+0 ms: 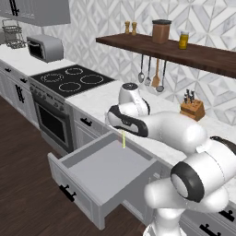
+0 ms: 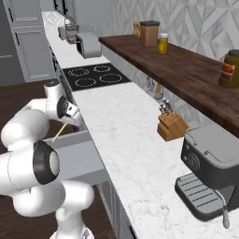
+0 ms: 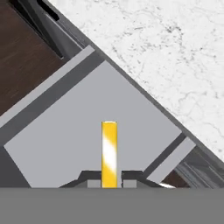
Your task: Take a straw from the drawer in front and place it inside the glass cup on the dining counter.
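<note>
The grey drawer (image 1: pixel 103 169) stands pulled out below the kitchen counter, and its floor (image 3: pixel 65 127) is bare. My gripper (image 1: pixel 122 131) hangs over the drawer's back right part, shut on the straw (image 1: pixel 123 140). The straw is a thin pale-yellow stick that points down from the fingers and stays clear of the drawer floor. In the hand view the straw (image 3: pixel 109 148) rises from between the fingertips of the gripper (image 3: pixel 109 178). From the right base view the straw (image 2: pixel 59 132) slants below the gripper (image 2: pixel 66 122), above the drawer (image 2: pixel 77 161). The glass cup and the dining counter are out of view.
A black cooktop (image 1: pixel 71 79) and oven sit left of the drawer, with a toaster (image 1: pixel 45 47) beyond. On the marble counter (image 2: pixel 126 126) stand a knife block (image 1: pixel 192 109) and a coffee machine (image 2: pixel 212 168). A wooden shelf (image 1: pixel 170 50) with jars hangs above.
</note>
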Motion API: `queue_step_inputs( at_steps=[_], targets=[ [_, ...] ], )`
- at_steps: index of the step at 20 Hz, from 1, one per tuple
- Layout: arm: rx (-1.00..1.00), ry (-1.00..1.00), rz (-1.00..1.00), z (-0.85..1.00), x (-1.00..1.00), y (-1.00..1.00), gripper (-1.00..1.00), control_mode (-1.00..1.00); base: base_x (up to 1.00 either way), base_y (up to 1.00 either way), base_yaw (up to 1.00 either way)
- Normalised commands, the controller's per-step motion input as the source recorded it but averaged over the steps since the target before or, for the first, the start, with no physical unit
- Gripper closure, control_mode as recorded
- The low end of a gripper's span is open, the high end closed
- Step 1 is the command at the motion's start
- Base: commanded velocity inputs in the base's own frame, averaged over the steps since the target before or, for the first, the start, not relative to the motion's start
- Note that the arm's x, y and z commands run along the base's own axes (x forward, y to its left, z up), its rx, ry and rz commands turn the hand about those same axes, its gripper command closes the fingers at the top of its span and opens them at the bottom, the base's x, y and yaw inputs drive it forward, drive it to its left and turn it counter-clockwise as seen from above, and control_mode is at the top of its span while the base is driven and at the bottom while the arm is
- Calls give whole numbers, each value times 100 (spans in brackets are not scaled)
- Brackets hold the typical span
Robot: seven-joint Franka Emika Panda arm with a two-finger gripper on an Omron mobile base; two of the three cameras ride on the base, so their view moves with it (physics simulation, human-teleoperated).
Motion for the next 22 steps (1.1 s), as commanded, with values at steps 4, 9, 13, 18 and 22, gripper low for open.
queue_step_inputs(
  at_steps=[4, 9, 13, 18, 22],
  targets=[
    [-1, -13, 19, 18, -23, -54, 100, -100, 0, 0, 0],
    [0, -6, 5, 0, -7, -45, 100, -100, 0, 0, 0],
    [0, -4, 0, 0, -8, -19, 100, 100, -15, -4, 0],
    [0, 0, 0, 0, 0, 0, 100, 100, -100, -1, 2],
    [0, 0, 0, 0, 0, 0, 100, 100, -100, 66, 26]
  ],
)
